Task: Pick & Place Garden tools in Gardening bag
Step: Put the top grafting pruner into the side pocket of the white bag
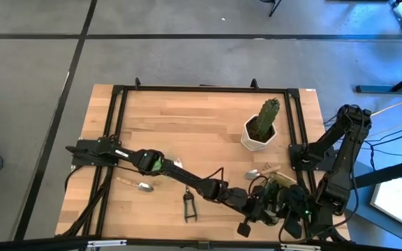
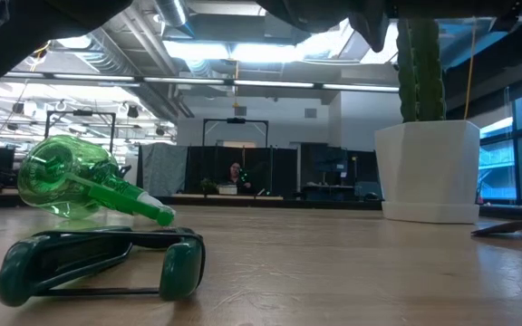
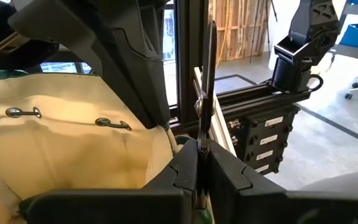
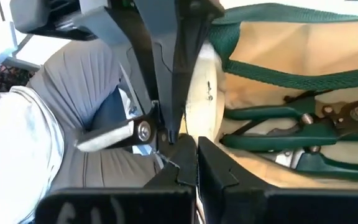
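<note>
Left wrist: fingers pinch thin dark tool.

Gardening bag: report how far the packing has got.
Done: one pair of shears lies inside the gardening bag. In hand: the left gripper is shut on a thin dark tool at the bag; the right gripper seems to pinch its rim. To do: table shears, two trowels, spray bottle.

Two dark arms work over one wooden worktop. On it: one cactus in one white pot, one khaki bag, two silver trowels, one green spray bottle. Shears: one pair on the worktop, one in the bag.
</note>
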You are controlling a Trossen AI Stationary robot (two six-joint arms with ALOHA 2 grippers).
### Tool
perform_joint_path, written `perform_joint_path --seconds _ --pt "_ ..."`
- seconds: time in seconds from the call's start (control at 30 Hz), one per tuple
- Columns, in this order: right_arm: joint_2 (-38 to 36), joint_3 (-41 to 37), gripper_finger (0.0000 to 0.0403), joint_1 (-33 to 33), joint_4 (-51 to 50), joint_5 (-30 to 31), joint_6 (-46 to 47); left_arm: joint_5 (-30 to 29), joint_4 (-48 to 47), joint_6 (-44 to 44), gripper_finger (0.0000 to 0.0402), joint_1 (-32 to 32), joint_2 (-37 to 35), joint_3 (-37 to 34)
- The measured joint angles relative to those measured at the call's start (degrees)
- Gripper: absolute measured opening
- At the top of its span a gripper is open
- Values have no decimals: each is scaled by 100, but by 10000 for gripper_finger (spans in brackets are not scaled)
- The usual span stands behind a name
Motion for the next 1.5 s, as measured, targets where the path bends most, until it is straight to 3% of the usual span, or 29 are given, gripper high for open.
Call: perform_joint_path --seconds 0.37,0.77,0.97,1.5 --pt "0 4 0 2 10 -145 1 356 -77 -22 50 11 0 -6" --pt "0 7 0 3 36 -254 2 106 -644 224 139 13 -101 -22" --pt "0 9 0 4 26 -255 -15 -682 -1010 978 143 -33 -475 -13" --pt "0 9 0 2 -9 -250 -43 -302 -878 1997 144 -103 -527 -7"
